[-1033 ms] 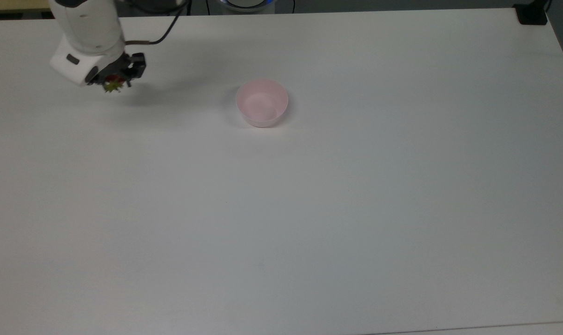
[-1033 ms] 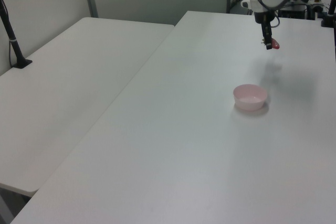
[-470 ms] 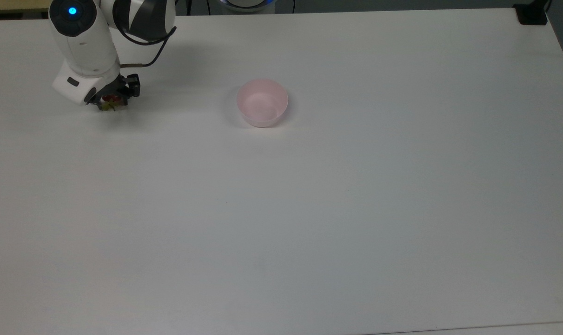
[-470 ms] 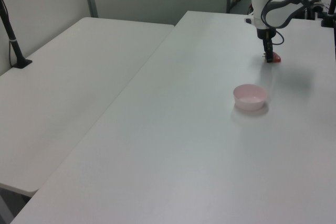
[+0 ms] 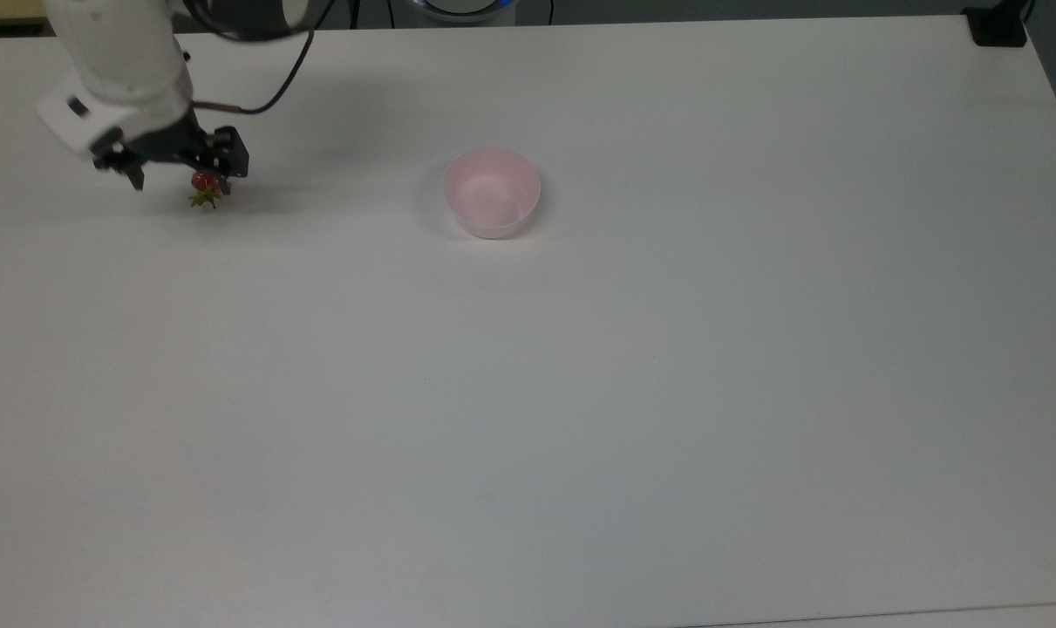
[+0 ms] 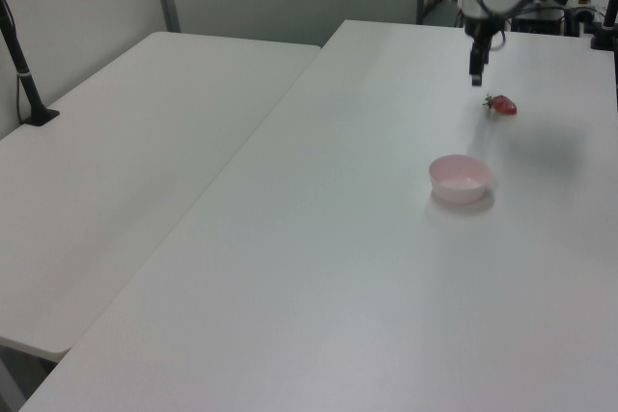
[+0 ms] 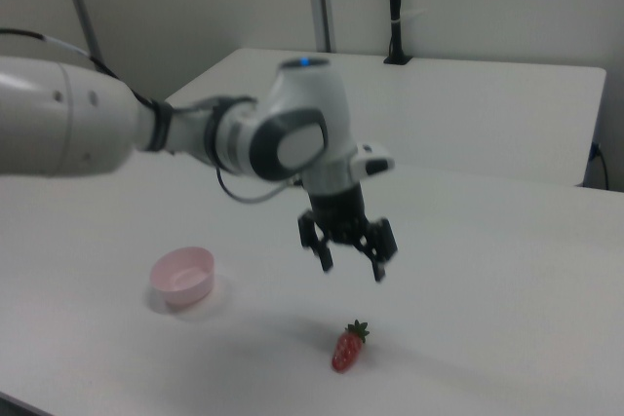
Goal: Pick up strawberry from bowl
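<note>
The strawberry (image 5: 203, 185) lies on its side on the white table (image 5: 580, 392), red with a leafy cap, far to the top view's left of the bowl (image 5: 491, 194). The pale pink bowl (image 6: 461, 178) is empty. My gripper (image 5: 181, 170) hangs open just above the strawberry, with nothing between its fingers. In the right view the gripper (image 7: 352, 268) hovers a short way over the strawberry (image 7: 346, 348), with the bowl (image 7: 182, 275) off to the right view's left. In the left view the strawberry (image 6: 502, 104) rests beyond the bowl, below the gripper (image 6: 476, 76).
A black clamp (image 5: 998, 26) sits at the table's far corner on the top view's right. A second white table (image 6: 126, 142) adjoins on the left view's left, with a black post (image 6: 24, 69) on it. The arm's cable (image 5: 275, 83) trails behind the wrist.
The gripper came down to the table with the strawberry in it, then opened and rose. The strawberry now lies free on the table; the bowl has not moved.
</note>
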{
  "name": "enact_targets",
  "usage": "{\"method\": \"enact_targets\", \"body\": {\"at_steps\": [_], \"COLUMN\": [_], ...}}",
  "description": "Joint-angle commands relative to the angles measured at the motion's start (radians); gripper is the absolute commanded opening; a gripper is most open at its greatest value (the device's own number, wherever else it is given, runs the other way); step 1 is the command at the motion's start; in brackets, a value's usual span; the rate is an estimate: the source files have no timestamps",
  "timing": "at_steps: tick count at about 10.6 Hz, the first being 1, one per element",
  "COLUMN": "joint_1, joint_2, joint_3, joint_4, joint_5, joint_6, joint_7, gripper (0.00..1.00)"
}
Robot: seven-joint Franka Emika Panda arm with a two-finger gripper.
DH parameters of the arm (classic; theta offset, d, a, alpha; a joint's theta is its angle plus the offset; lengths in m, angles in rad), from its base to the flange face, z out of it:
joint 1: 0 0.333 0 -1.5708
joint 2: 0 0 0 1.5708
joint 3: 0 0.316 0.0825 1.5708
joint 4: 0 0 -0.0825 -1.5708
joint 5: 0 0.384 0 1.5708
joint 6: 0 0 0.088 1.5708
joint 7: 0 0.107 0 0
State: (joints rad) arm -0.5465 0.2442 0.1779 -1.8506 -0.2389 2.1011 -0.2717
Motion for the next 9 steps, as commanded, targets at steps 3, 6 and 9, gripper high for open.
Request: {"method": "enact_targets", "body": {"at_steps": [3,6,9], "joint_1": [0.158,0.236,0.307], "joint_2": [-0.212,-0.253,-0.246], "joint_3": [-0.008,-0.056,-0.087], "joint_4": [0.190,0.280,0.280], "joint_5": [0.099,0.248,0.213], "joint_6": [-0.416,-0.483,-0.365], "joint_7": [0.323,0.486,0.488], "gripper": [1.00,1.00,1.00]}}
